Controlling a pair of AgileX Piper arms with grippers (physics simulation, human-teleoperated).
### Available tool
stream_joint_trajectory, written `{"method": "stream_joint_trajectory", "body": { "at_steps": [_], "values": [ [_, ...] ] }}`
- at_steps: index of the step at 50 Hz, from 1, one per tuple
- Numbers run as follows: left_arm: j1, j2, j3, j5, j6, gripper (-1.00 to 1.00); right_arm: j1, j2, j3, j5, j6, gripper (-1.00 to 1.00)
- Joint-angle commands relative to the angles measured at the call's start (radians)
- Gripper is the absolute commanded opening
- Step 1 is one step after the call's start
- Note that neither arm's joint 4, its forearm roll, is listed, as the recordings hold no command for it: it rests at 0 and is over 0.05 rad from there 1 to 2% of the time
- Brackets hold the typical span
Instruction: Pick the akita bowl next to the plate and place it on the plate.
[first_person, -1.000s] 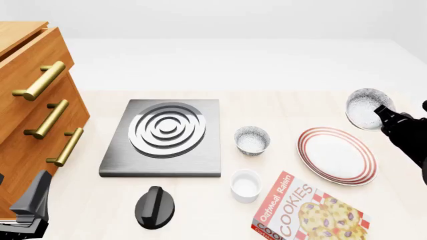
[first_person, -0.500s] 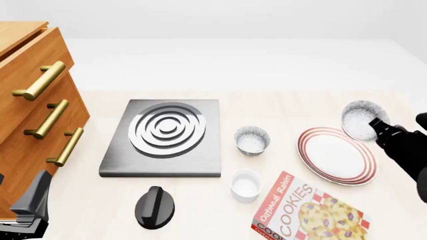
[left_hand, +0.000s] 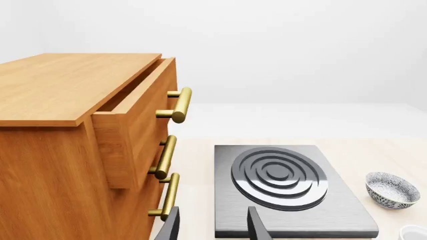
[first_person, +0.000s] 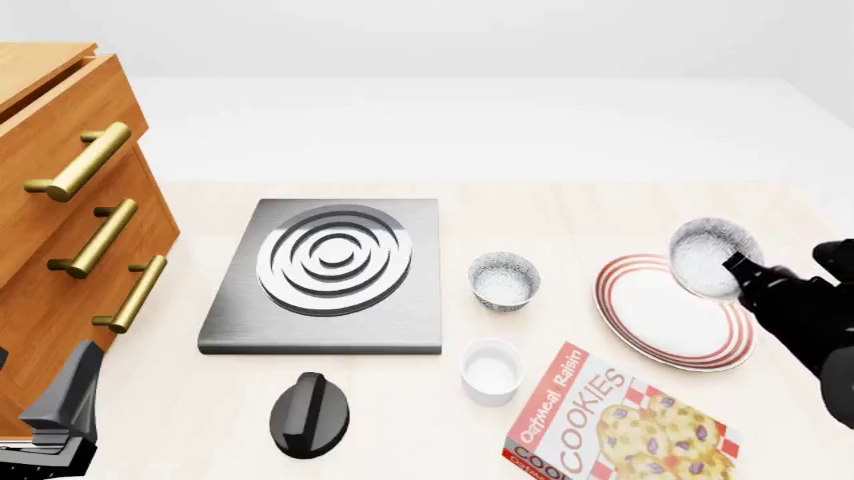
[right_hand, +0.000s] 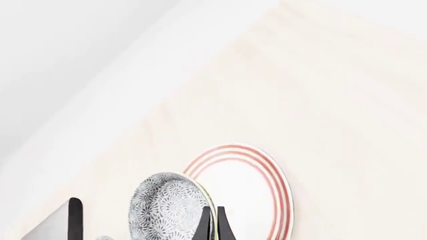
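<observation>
An akita bowl (first_person: 707, 255), speckled grey outside and white inside, hangs tilted over the far right rim of the plate (first_person: 663, 312). My right gripper (first_person: 733, 267) is shut on its rim. In the right wrist view the fingers (right_hand: 211, 224) pinch the edge of the bowl (right_hand: 168, 206), with the red-ringed plate (right_hand: 248, 192) just behind it. A second identical bowl (first_person: 505, 279) rests on the table left of the plate and also shows as a bowl (left_hand: 392, 189) in the left wrist view. My left gripper (left_hand: 213, 227) stands open and empty at the near left (first_person: 64, 402).
A metal stove plate (first_person: 331, 272) lies mid-table, with a black knob (first_person: 310, 414) in front of it. A white cup (first_person: 490, 371) and a cookie box (first_person: 617, 425) sit near the front. A wooden drawer cabinet (first_person: 67, 230) fills the left side, its top drawer slightly open (left_hand: 133, 125).
My right gripper has carried the bowl leftward and lower, from beyond the plate's far right edge to over its rim. The left arm has not moved.
</observation>
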Motion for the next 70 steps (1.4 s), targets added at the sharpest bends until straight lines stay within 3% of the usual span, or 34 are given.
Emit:
{"method": "stream_joint_trajectory", "body": {
  "at_steps": [1,70],
  "values": [
    [0.000,0.000,0.000,0.000,0.000,1.00,0.007,0.026,0.010,-0.025,-0.006,-1.00],
    [0.000,0.000,0.000,0.000,0.000,1.00,0.032,0.150,0.046,-0.098,-0.078,-1.00]
  ]
}}
